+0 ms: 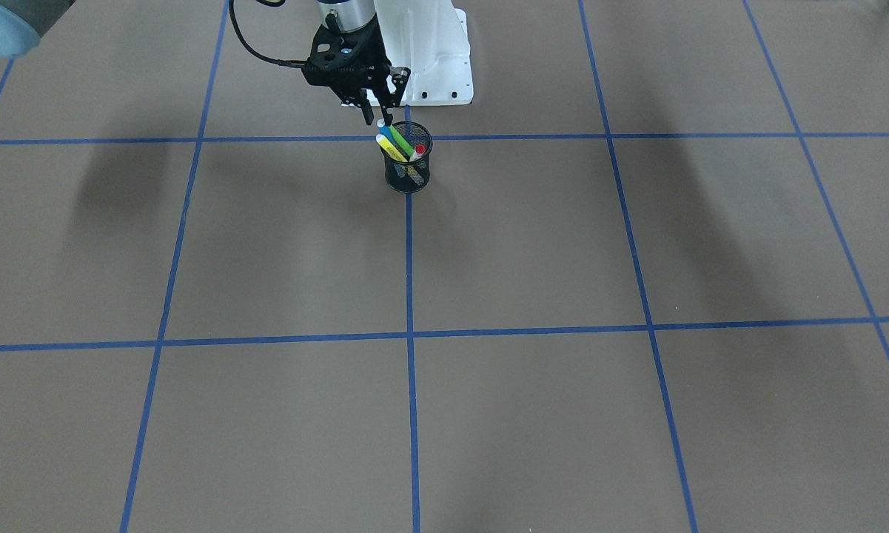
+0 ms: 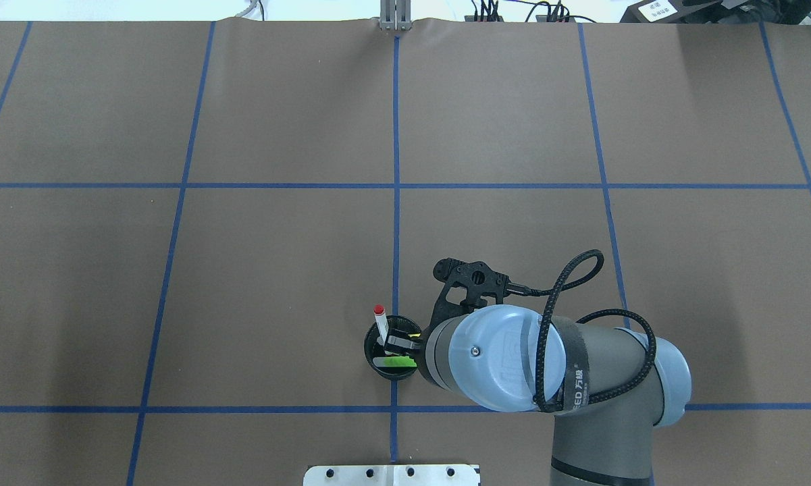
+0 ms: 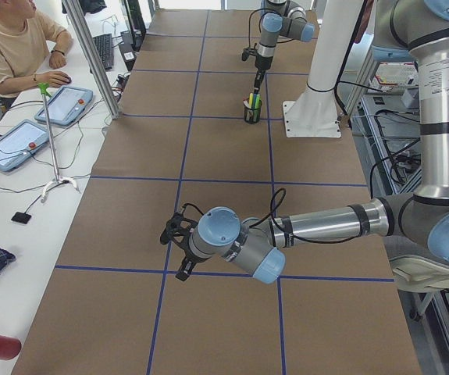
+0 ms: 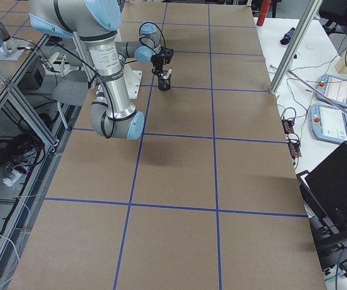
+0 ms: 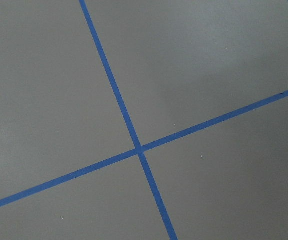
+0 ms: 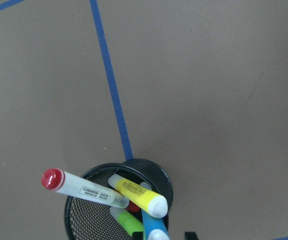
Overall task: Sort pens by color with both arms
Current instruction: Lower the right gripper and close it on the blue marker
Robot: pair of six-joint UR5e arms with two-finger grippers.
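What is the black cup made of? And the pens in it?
The black cup looks like thin metal mesh, matt black: its wall is full of tiny holes. The yellow pen and the red-capped pen look like smooth, slightly shiny plastic, probably.

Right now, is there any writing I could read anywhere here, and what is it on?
"EED" plus characters I cannot make out: black strap on the right arm.
Label on the white-barrelled pen: too small to read.
Print on the yellow highlighter: blurred.
White label at the overhead view's top right: too small to read.
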